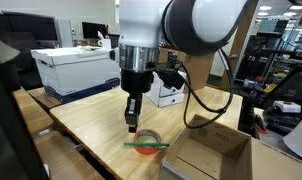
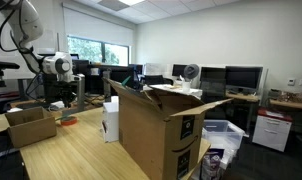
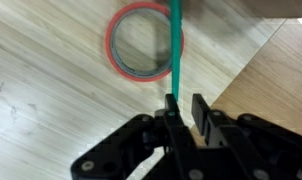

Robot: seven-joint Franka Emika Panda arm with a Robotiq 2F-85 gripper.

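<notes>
Wood table [image 1: 91, 115], open boards out left, and the gripper [image 1: 131, 126] hangs low just above the red ring [image 1: 139, 151]. The green stick [image 1: 156, 145] lies across that ring, one end below one of two fingers that are nearly together. Not pinching, just clear. A cardboard box [image 1: 216, 150] crowds the right, just beside the ring.

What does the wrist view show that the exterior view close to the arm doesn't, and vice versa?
Only the wrist view shows the green stick ending right at the fingers of the hand, and the bluish inner edge of the red ring. Only an exterior view shows the white arm, a white box and an open cardboard box. Both share the hand, stick, ring and wooden table.
</notes>
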